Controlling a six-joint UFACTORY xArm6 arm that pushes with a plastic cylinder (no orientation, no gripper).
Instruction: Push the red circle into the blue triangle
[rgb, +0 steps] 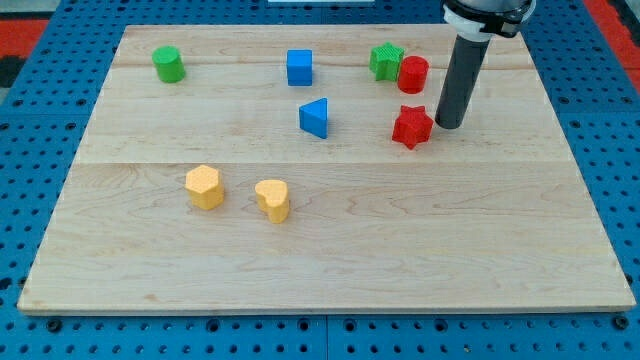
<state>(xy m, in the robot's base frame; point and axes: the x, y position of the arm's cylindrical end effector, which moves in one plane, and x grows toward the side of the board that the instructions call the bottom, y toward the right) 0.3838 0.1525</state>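
Task not done, barely started by the look of it: red circle (412, 74) sits far right on the board, touching or nearly touching the green star (385, 61) on its left, well apart from the blue triangle (315, 117), which is mid-board, nearer and to the left. No contact between circle and triangle, open wood between them. Left to do: get the circle moving left and toward the near side until it meets the triangle. My tip (449, 125) is down at the table, right of the red star (412, 127), just beside it, maybe touching, can't tell. It sits nearer than the red circle and to its right, not in contact with it. Rod is close to upright, leaning slightly, dark, with the arm's wrist cut off at the view's top right. No fingers on this rig, just the rod, so nothing to open or close and it holds nothing. Judging from this, the tip is on the wrong side of the wrong red block; it would need to come round to the far right of the circle to push it toward the triangle, and the green star and red star both crowd that lane. Other blocks clear of it: blue cube (299, 67) far centre, green cylinder (168, 64) far left, yellow hexagon (204, 186) and yellow heart (272, 199) near left on the wooden board (500, 250).
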